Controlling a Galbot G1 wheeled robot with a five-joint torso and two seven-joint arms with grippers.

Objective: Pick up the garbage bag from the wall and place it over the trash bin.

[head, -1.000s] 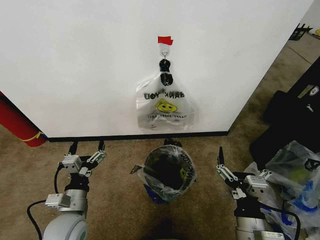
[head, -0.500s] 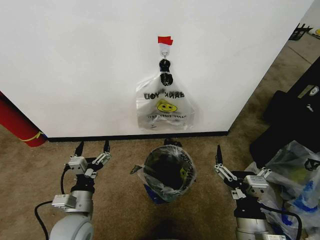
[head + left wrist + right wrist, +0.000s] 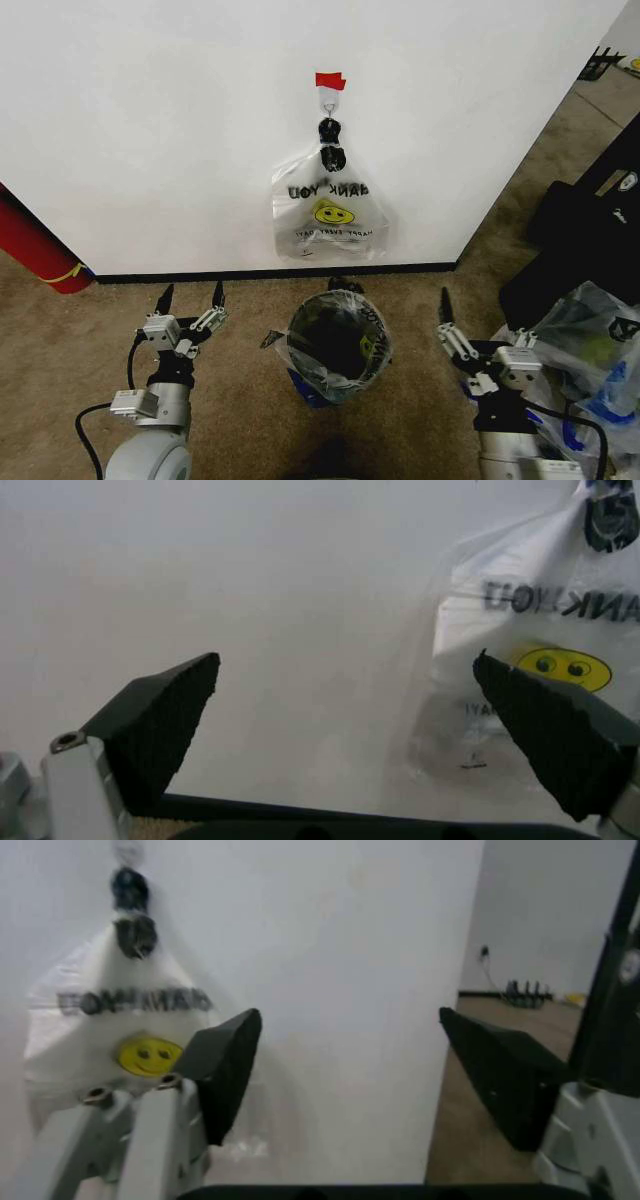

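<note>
The garbage bag (image 3: 378,335), crinkly and translucent with a blue patch low at the front, is draped over the rim of the black trash bin (image 3: 325,345) on the carpet below the wall (image 3: 150,120). A white smiley-face bag (image 3: 330,210) hangs from the hook (image 3: 328,100) under a red tape strip (image 3: 330,80). My left gripper (image 3: 192,296) is open, low and left of the bin, pointing at the wall. My right gripper (image 3: 480,325) is open on the bin's right. Both wrist views look between spread fingers at bare wall, with the smiley-face bag (image 3: 540,652) (image 3: 130,1020) off to one side.
A black baseboard (image 3: 270,272) runs along the wall's foot. A red cylinder (image 3: 35,250) leans at the far left. Bulky clear sacks (image 3: 590,340) and a black case (image 3: 590,230) crowd the right side. Brown carpet lies open on both sides of the bin.
My left gripper has crept rightward, closer to the bin. The right gripper has shifted slightly to the right. Both bags and the bin are still.
</note>
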